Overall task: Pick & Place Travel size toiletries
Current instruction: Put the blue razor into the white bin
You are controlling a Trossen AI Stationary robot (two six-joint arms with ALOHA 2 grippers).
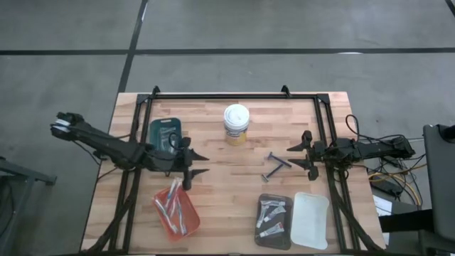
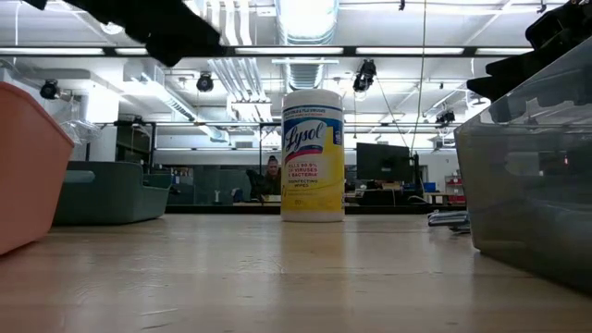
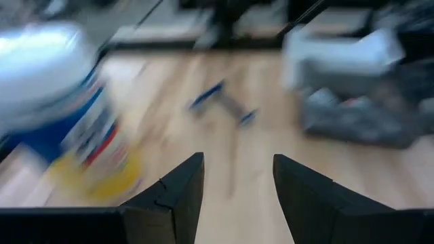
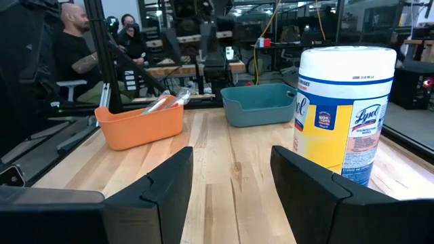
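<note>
2 razors (image 1: 276, 166) loose on table (image 1: 227, 192) — both tools open, empty

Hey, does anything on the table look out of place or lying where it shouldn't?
Two dark razors lie loose on the bare wood between the wipes tub and the dark tray, near the right claw, while the other small items sit inside trays. Nothing looks spilled or damaged.

Tabletop (image 1: 227, 178): light wood planks. Tub (image 1: 236, 124), upper centre: yellow body, white lid, blue-banded label. Trays: teal (image 1: 165, 132), orange (image 1: 176, 210), dark grey (image 1: 274, 220), white (image 1: 311, 220). Razors (image 1: 276, 166): dark. Tubes (image 1: 270, 211): silvery-white.
</note>
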